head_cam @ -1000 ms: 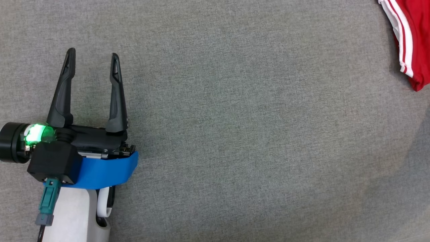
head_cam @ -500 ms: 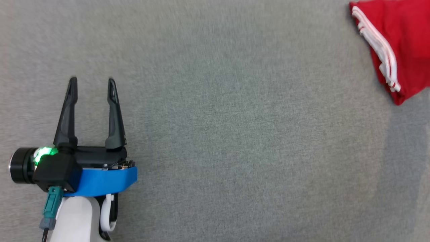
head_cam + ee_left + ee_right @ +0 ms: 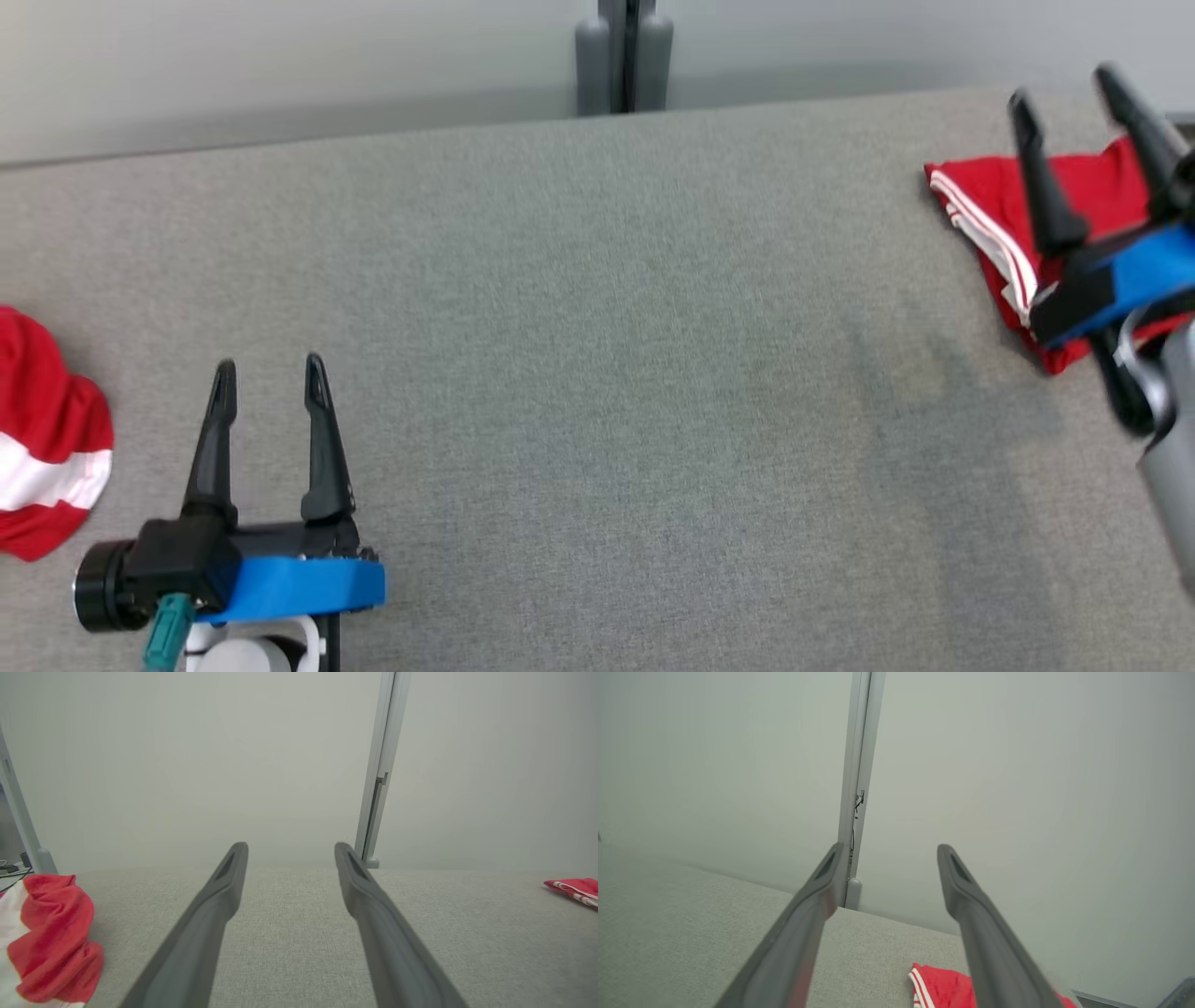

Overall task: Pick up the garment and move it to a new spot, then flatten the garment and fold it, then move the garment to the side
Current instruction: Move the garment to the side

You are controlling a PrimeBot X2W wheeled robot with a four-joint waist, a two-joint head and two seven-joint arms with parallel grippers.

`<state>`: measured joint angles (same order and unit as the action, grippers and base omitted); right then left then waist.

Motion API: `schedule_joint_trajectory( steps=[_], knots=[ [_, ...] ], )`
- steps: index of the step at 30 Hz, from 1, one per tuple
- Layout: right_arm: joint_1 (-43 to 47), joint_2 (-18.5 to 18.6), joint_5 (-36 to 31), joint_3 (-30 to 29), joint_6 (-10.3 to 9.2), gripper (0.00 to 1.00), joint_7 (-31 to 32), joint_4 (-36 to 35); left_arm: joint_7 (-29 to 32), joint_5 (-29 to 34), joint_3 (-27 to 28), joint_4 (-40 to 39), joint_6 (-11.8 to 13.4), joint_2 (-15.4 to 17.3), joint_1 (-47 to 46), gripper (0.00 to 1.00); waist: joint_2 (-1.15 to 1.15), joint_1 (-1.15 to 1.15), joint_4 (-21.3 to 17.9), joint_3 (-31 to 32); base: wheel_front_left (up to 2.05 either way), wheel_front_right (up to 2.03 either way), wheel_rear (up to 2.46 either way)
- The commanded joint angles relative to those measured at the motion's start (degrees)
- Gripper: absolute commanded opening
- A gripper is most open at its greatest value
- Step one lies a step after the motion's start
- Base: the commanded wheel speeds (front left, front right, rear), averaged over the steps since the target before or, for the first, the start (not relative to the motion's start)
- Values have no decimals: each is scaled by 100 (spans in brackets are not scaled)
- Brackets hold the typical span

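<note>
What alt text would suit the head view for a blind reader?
A folded red garment with white stripes lies at the right of the grey table, the open, empty right pincer overlapping it. The open left pincer sits lower left, near a crumpled red and white cloth.

No readable text, label, brand, number or sign appears anywhere.
</note>
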<state>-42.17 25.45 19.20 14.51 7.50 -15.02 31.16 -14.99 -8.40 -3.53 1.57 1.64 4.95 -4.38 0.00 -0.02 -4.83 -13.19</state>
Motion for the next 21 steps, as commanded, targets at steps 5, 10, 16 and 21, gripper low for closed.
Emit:
schedule_joint_trajectory(
  steps=[5, 10, 16, 21],
  knots=[
    [991, -227, 48, -55, -1, 100, -18, -398, -24, -67, 88, 133, -13, -47, 312, 100, 0, 2, 34, 426, 0, 0, 0],
    [1891, -349, 107, -229, -1, 100, -19, -696, -26, -102, 129, 252, -61, -81, 538, 100, 0, 2, 130, 715, 0, 0, 0],
    [2763, -603, -10, -488, -1, 100, -19, -1054, -25, -113, 152, 399, -105, -111, 677, 100, 0, 2, 230, 919, 0, 0, 0],
    [3449, -1035, -143, -902, -1, 100, -19, -1411, -25, -90, 103, 544, -160, -129, 750, 100, 0, 2, 407, 1090, 0, 0, 0]
  ],
)
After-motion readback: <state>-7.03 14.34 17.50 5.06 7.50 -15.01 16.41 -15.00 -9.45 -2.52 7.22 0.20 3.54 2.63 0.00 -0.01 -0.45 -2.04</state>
